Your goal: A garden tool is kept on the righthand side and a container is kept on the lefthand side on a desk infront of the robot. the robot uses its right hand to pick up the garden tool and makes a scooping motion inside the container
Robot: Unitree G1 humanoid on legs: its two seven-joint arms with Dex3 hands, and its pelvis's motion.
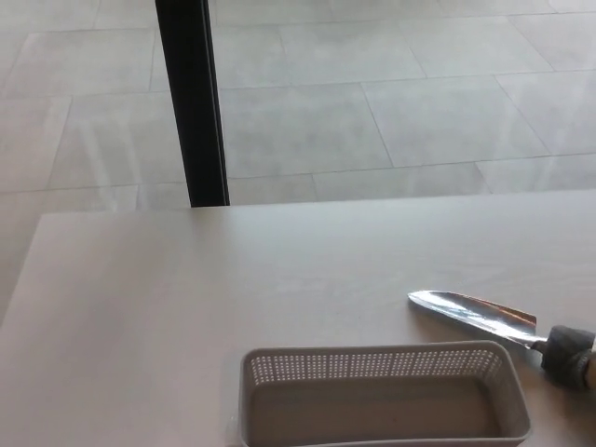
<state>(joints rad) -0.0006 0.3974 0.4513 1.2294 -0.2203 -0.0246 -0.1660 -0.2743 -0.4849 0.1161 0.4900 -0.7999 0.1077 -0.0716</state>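
A grey perforated basket [372, 365] stands on the white desk at the bottom centre, and I see nothing inside it. The garden trowel's shiny metal blade [475, 315] lies low over the desk just beyond the basket's far right corner, its tip pointing left. The trowel's dark grip [568, 352] runs out of the picture at the right edge. Neither of my hands shows, so I cannot tell whether the trowel is held or rests on the desk.
The white desk [233, 279] spreads wide to the left of and behind the basket. A black vertical post [191, 102] stands behind the desk's far edge at the left. Beyond lies a grey tiled floor [391, 112].
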